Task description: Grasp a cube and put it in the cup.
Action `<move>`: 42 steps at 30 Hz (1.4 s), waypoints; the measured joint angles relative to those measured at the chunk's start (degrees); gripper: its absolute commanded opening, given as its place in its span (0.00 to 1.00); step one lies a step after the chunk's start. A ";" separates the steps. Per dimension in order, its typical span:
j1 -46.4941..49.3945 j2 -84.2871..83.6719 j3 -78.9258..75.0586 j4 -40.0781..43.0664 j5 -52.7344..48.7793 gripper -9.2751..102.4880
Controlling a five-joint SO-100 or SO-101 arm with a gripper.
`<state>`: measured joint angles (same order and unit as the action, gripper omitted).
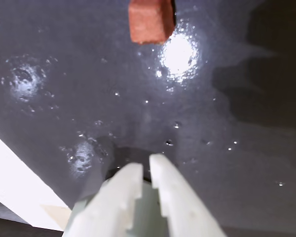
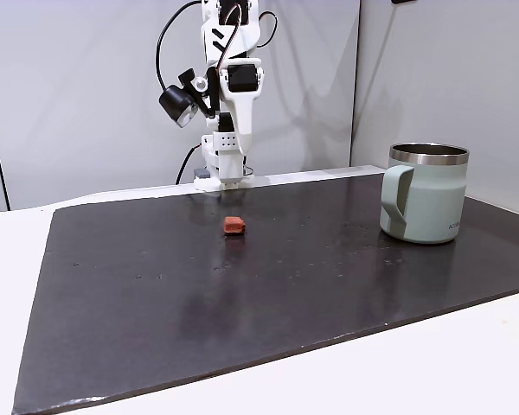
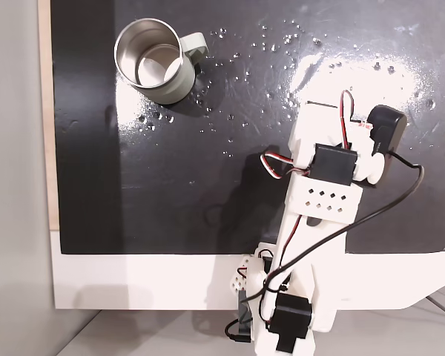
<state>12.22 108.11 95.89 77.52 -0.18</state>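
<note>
The white two-finger gripper (image 1: 147,165) hung above the dark glossy mat (image 2: 242,285), its jaws nearly closed and holding nothing. The small reddish-brown cube (image 2: 234,226) lay on the mat ahead of it, well apart from the pale sage-green steel-rimmed mug (image 2: 424,194).

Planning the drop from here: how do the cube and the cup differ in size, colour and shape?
Size: the cube is tiny, the cup far larger. Colour: the cube is reddish-brown; the cup is pale green with a steel rim. Shape: the cube is a solid block; the cup is hollow, open-topped and upright with a handle. Both rest on the dark mat, well apart.
</note>
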 measured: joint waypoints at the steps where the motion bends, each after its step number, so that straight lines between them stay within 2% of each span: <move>1: 0.00 -0.53 -0.26 0.18 0.26 0.08; 5: 0.44 -1.93 -0.26 0.26 0.79 0.12; 9: 0.79 -2.20 -0.26 0.26 2.20 0.22; 13: 1.41 -2.29 -0.26 0.44 3.16 0.28; 29: 1.23 -6.59 -0.35 1.32 3.16 0.29; 42: 1.32 -11.43 3.69 -2.64 2.64 0.29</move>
<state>13.54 96.68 99.58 74.88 2.46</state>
